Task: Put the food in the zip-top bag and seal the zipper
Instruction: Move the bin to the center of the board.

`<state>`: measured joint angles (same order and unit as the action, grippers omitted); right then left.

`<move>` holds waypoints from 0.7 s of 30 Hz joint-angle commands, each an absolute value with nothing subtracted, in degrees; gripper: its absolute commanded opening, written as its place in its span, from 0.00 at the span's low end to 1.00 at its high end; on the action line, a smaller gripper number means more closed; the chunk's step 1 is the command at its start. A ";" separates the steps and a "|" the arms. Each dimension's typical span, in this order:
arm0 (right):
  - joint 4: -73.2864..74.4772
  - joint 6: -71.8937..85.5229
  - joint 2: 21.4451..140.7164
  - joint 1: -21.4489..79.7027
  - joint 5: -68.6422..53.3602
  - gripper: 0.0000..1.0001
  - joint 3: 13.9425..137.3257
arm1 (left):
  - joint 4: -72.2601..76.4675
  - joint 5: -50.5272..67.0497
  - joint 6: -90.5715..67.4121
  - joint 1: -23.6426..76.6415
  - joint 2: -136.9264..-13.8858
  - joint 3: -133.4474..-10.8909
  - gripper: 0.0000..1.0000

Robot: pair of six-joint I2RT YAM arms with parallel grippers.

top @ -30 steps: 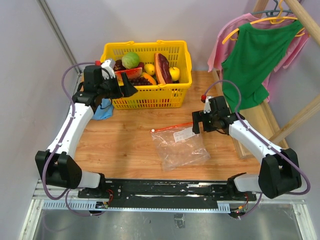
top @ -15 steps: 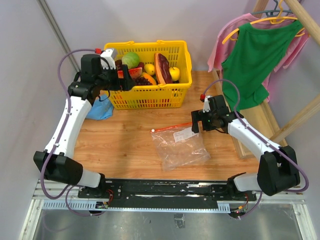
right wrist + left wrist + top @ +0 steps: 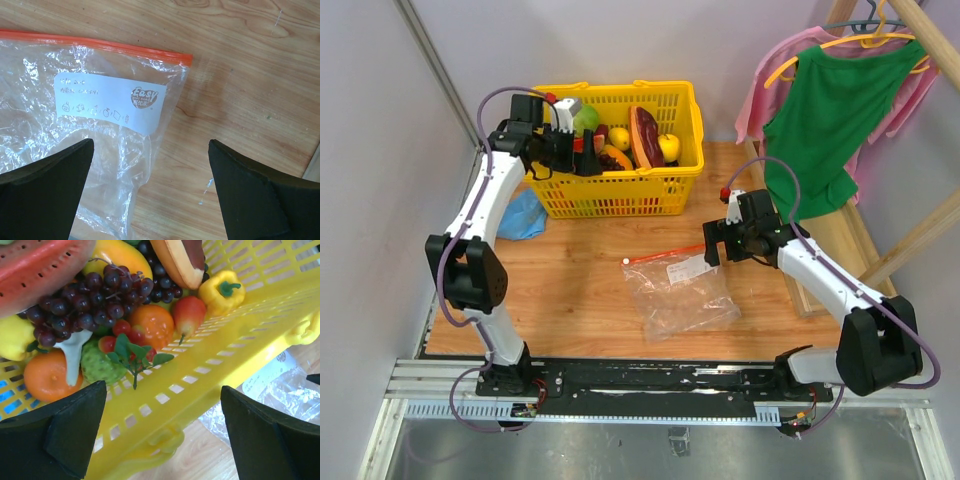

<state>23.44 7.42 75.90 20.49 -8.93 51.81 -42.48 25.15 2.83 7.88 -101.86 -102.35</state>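
Note:
The clear zip-top bag [image 3: 682, 290] lies flat on the wooden table, its orange zipper [image 3: 665, 257] along the far edge with a white slider [image 3: 626, 261] at the left end. My right gripper [image 3: 712, 247] hovers open over the bag's right corner; the right wrist view shows the bag [image 3: 100, 130], the zipper [image 3: 100, 46] and the gripper [image 3: 150, 150]. My left gripper [image 3: 588, 158] is open and empty over the yellow basket [image 3: 620, 195]. The left wrist view [image 3: 162, 410] shows a watermelon slice [image 3: 40, 265], purple grapes [image 3: 85, 295] and a yellow fruit [image 3: 12, 335] in the basket.
The basket also holds a green cabbage [image 3: 585, 120], a yellow pepper [image 3: 220, 287], oranges [image 3: 47, 377] and a large brown slice [image 3: 645, 135]. A blue cloth [image 3: 525, 215] lies left of the basket. Green and pink shirts [image 3: 830, 120] hang on a wooden rack at the right.
My left arm has shifted a little forward and to the right, bringing its gripper from the basket's left side to above the fruit. The right arm and the bag have not moved.

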 commanded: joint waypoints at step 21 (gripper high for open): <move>22.92 6.91 77.36 21.84 -10.05 0.98 52.57 | -48.52 34.03 2.51 11.52 -95.17 -93.73 0.99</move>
<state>23.40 6.92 76.05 20.49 -8.97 51.81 -42.26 32.25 5.26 10.15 -98.00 -95.57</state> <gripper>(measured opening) 0.984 0.993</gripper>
